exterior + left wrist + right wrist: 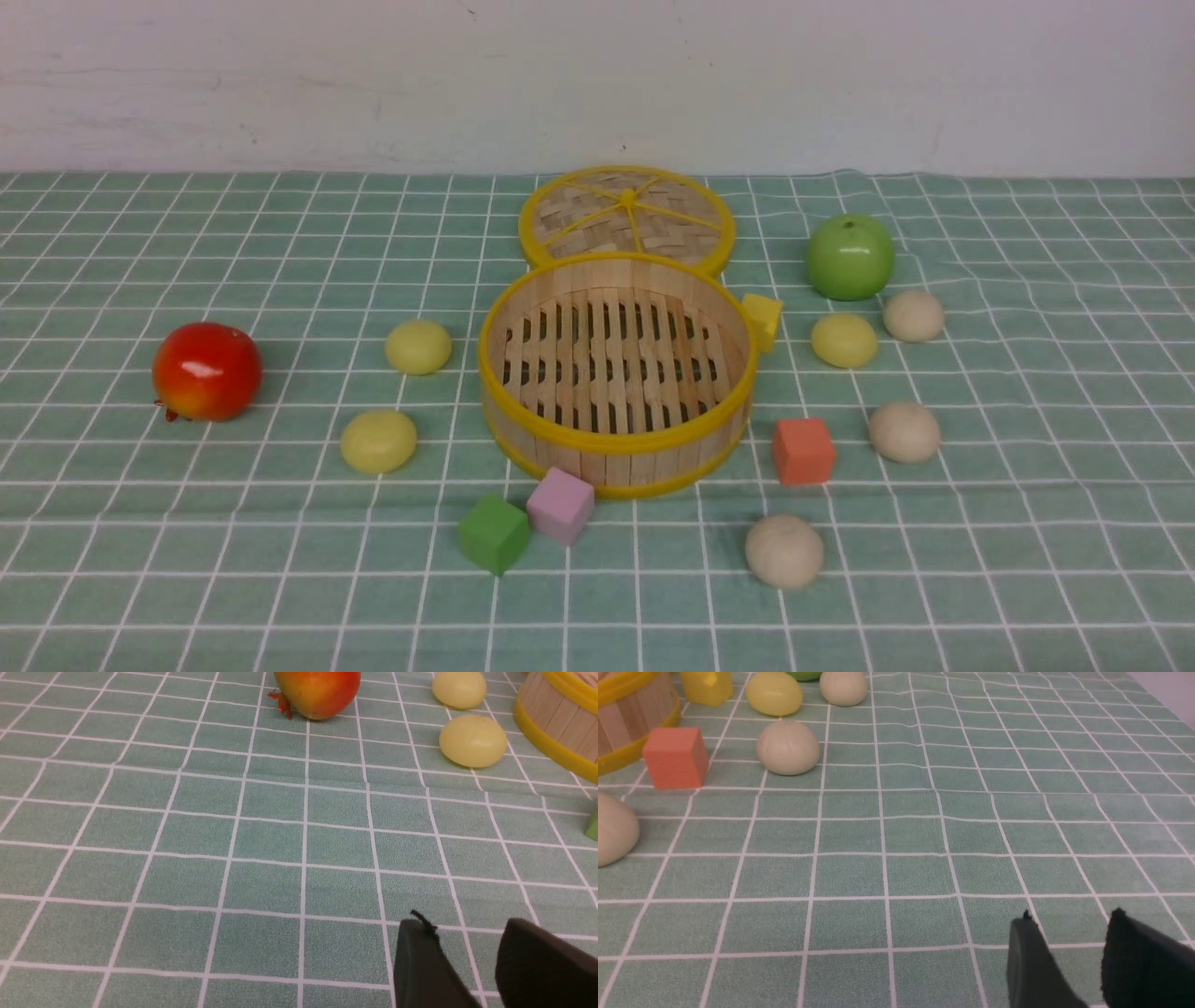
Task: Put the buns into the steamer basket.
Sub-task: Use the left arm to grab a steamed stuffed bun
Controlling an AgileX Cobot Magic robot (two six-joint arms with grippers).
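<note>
Opening step, none loaded: six buns on worktop around empty basket, two left, four right. Both left jaws and right jaws parted, empty. Next: lower over nearest bun, straddle dome, close gently.

Staged lab-style test bench, green checked tablecloth, bare scuffed white wall behind, glossy toy-like red fruit, green apple, orange cube, pink cube as props
</note>
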